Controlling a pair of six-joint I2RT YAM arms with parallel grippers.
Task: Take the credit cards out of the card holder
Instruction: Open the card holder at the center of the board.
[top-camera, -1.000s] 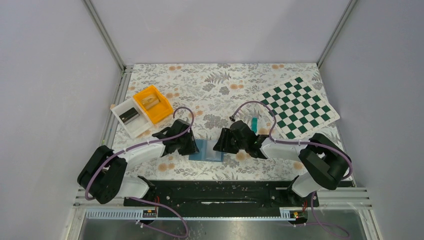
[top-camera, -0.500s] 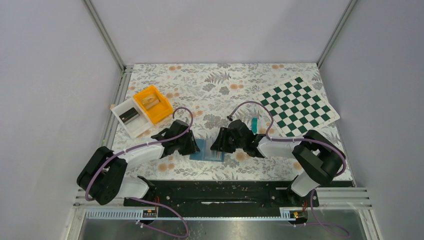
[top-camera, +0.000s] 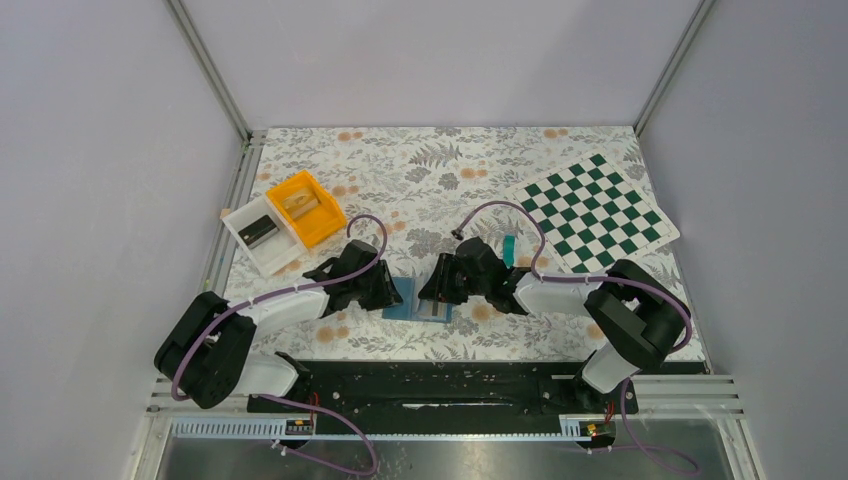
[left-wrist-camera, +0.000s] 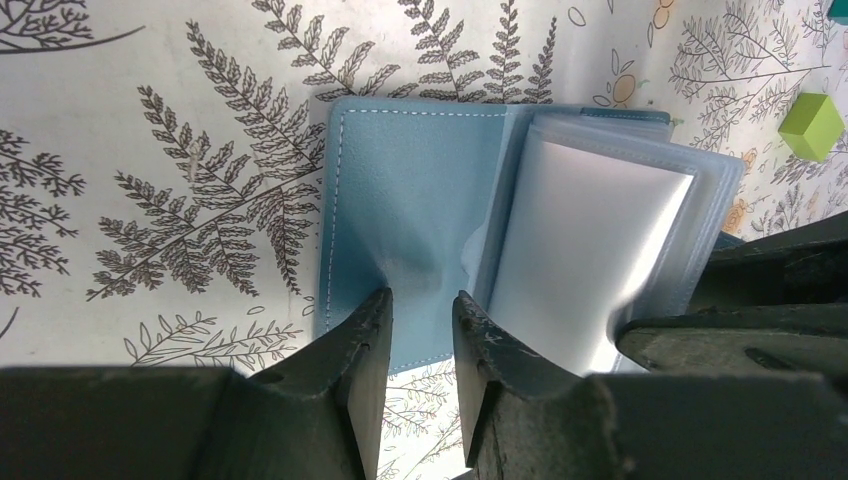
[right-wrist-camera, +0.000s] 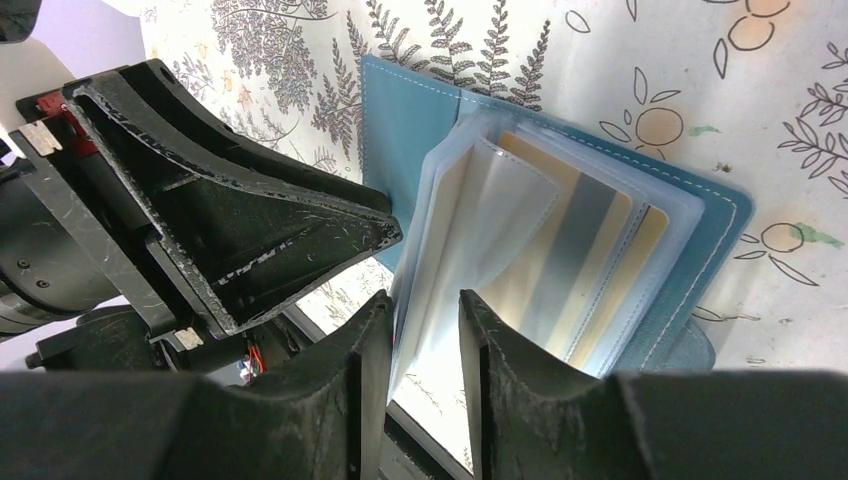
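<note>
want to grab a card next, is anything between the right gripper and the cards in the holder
Yes, the clear sleeves. The right gripper straddles a few sleeve edges, and the tan card lies inside a sleeve, behind plastic. The left gripper holds the card holder down by its cover, off to one side.

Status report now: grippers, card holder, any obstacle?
Left gripper holds down card holder cover. Right gripper straddles clear sleeves, grip unclear. Cards inside sleeves. No obstacle seen.
</note>
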